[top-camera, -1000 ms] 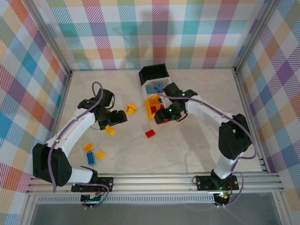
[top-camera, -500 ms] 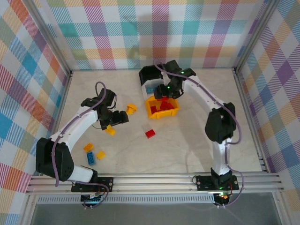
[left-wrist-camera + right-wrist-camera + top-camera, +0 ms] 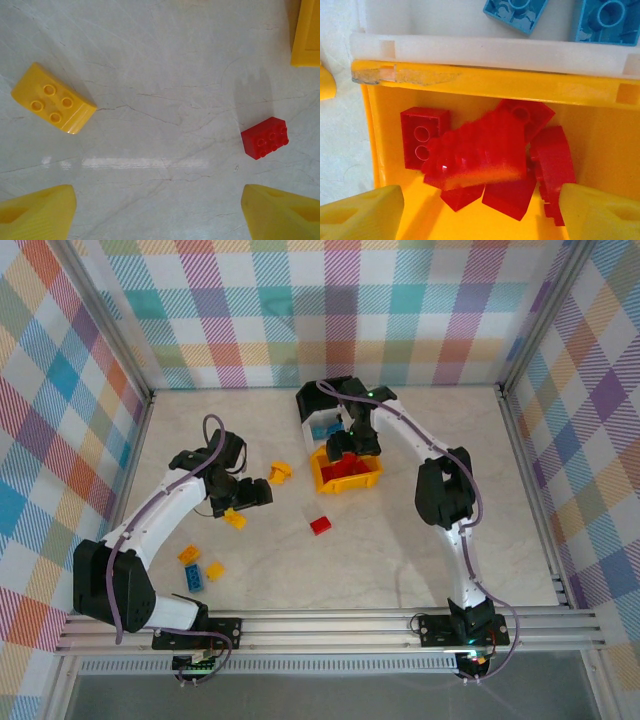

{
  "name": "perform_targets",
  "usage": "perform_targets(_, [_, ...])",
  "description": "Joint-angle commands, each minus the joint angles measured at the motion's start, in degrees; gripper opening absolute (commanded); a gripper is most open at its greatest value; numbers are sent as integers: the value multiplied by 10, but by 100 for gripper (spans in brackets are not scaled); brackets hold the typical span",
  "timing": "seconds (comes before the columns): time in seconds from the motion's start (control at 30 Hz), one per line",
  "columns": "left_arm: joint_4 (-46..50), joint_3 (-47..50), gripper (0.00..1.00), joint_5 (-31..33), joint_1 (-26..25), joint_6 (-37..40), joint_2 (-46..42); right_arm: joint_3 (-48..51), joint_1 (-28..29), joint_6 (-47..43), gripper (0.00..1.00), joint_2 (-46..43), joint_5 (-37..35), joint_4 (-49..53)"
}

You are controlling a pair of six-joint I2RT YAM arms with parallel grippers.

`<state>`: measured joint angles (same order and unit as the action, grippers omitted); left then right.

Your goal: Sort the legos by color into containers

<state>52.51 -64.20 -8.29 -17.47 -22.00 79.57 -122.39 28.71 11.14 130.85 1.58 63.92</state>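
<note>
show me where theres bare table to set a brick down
Bare: the far-left corner of the table, and the wide stretch right of the red brick to the right wall. Crowded: around the bins and the near-left brick cluster.

Left arm [image 3: 150, 518]: we record it bent at the elbow, reaching forward and inward. Left hand [image 3: 247, 494]: pointing down, fingers [image 3: 35, 210] spread wide, nothing between them. Right arm [image 3: 443, 490]: stretched far forward, curving leftward. Right hand [image 3: 355, 445]: pointing down, fingers [image 3: 362, 212] wide apart, gripping nothing.
</note>
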Motion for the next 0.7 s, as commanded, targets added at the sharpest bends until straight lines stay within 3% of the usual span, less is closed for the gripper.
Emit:
perform_targets(0.0, [10,5,86,-1,0,9,-5,-11,-1,-6,84,-22,-6,22])
perform_targets(0.17, [-7,2,86,-14,16,-10,-9,46,26,-4,85,-108,2,18])
perform_targets(0.37, [-22,22,87,-25,60,-37,-34,243,120,11,93,-230,6,-37])
perform_targets(0.47, [-37,43,88,-49,87,-50,-50,301,164,30,100,-243,13,-57])
perform_targets(0.67, [-46,63,88,-69,114,-68,-73,315,201,35,100,-202,-5,-82])
